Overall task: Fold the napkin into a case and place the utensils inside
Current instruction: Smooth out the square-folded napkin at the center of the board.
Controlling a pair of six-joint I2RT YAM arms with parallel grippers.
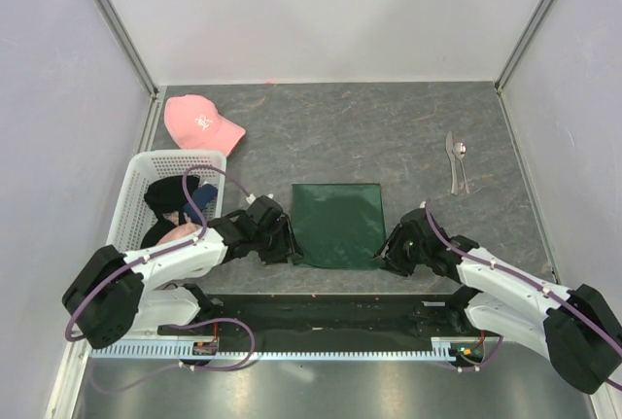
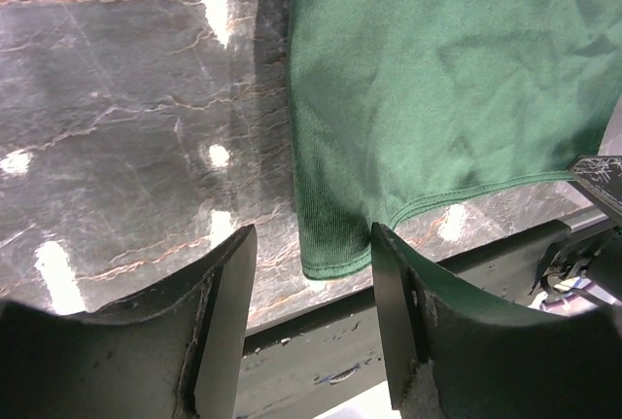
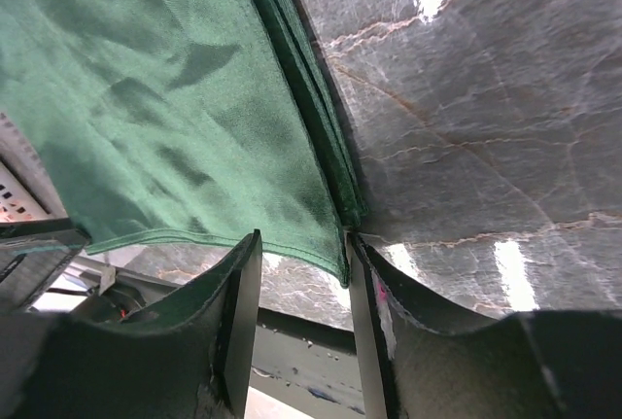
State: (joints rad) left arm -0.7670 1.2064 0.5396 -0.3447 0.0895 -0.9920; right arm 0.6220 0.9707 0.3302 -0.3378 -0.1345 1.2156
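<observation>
Left hand (image 2: 313, 234) and right hand (image 3: 303, 239) straddle napkin (image 1: 337, 223) corners (near ones, unclamped).

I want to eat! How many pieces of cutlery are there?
2. A spoon and what looks like a knife lie side by side at the table's far right. The basket could hide more.

This looks like a robot lab. Plain pale walls (image 1: 321, 11) and metal posts (image 1: 115, 25) close in a gray, stone-look tabletop (image 1: 389, 137). The left arm (image 1: 175, 259) and the right arm (image 1: 505, 288), white and black with purple cables (image 1: 68, 327), are bolted at its near edge.
</observation>
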